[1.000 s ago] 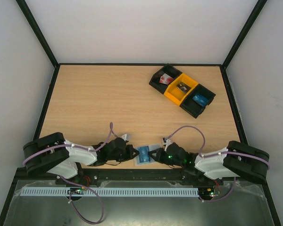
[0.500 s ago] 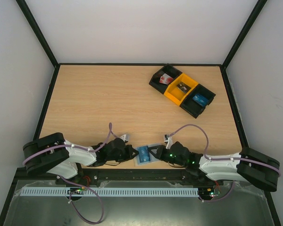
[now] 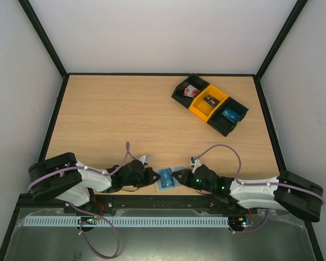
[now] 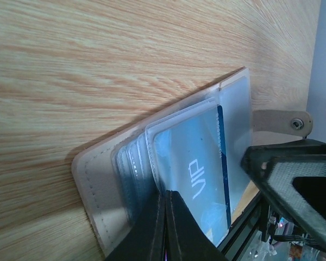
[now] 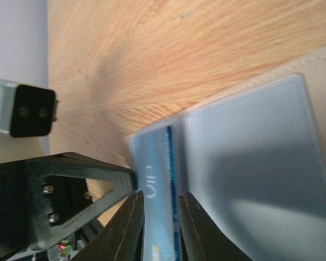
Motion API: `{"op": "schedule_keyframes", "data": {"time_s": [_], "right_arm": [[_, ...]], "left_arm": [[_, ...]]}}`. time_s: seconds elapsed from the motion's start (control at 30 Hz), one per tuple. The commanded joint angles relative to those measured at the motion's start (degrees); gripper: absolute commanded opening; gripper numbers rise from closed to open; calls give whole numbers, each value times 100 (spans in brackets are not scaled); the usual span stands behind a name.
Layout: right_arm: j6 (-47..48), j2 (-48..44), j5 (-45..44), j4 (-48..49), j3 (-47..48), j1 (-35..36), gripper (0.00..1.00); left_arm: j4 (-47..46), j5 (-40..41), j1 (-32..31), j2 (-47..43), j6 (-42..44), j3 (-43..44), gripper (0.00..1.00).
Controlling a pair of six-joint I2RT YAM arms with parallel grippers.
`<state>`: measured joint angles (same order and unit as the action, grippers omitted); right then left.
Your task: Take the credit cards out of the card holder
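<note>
Now, left arm against a second ago: same crouch, no shift I can spot. My left gripper [image 4: 165, 194] stays pinched tight, tips pressed down on the card holder [image 4: 98, 179].
Card holder against a second ago: same spot, at the near edge of the table [image 3: 108, 119], squeezed between my two grippers.
Right arm against a second ago: stretched out low and flat now, elbow swung out to the right. My right gripper [image 5: 162, 194] has lifted slightly, and its fingers now stand a slit apart, astride the credit card [image 5: 158, 163].
Hidden, left wrist view: the pockets stacked behind the front one are a blur, so I can vouch for one blue card only. Its lower end runs out of frame beside my own fingers.
Hidden, top view: both sets of fingertips cover the holder's ends.
Hidden, right wrist view: I cannot tell whether my pads touch the card or just hover over it.
Edges: the tab [image 4: 280, 122] with its snap sticks out from one edge of the holder, and the table's front lip is just beside it.
Room: open wood runs left and back. The bins [image 3: 210, 105] sit well apart at the back right, with a second credit card [image 3: 230, 115] in the rightmost black one.
</note>
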<state>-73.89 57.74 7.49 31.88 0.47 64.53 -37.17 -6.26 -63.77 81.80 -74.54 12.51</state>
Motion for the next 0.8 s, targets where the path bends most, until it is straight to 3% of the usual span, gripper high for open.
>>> {"op": "schedule_keyframes", "data": {"time_s": [0.0,0.2,0.4,0.77], "right_arm": [[64,405,57,200,-172,34,19],[122,1247,403,793,-9,34,15],[52,1966,704,1874,-27,36,2],[66,1806,499,1977,-362,34,2]], "left_arm": [[424,-68,-115,237,124,-114,3],[462,-60,-144,290,142,-50,3],[433,-63,-171,412,121,-10,3],[1209,347,-58,-211,239,-75,6]]}}
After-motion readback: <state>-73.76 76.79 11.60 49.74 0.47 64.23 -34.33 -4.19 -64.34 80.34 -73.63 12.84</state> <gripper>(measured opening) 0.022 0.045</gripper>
